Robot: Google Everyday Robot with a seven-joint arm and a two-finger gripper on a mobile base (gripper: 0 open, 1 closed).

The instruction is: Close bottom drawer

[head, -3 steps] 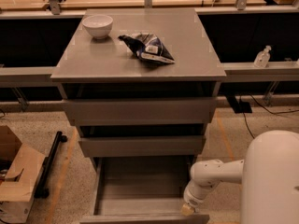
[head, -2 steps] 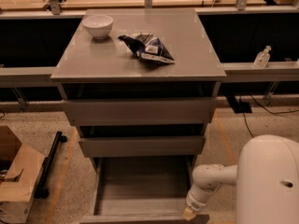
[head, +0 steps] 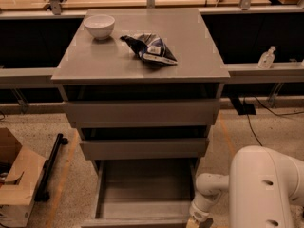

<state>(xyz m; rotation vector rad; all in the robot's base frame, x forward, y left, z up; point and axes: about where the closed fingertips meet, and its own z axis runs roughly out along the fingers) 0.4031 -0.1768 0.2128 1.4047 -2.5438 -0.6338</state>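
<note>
The bottom drawer (head: 142, 194) of the grey cabinet stands pulled far out toward me. Its plain grey box interior is open to view and holds nothing. Its front panel (head: 137, 221) lies along the lower edge of the view. My gripper (head: 195, 221) is at the bottom of the view, by the right end of the drawer's front panel, at the end of the white arm (head: 213, 189). Most of the gripper is cut off by the frame edge.
The middle drawer (head: 142, 147) and top drawer (head: 141, 112) are above, each slightly out. A white bowl (head: 99, 26) and a dark snack bag (head: 149, 48) lie on the cabinet top. A cardboard box (head: 16, 179) sits on the floor at left. A small bottle (head: 266, 58) stands on the right ledge.
The arm has swung down and slightly right, so the gripper sits lower at the drawer's right front corner. The drawer has not visibly moved.
</note>
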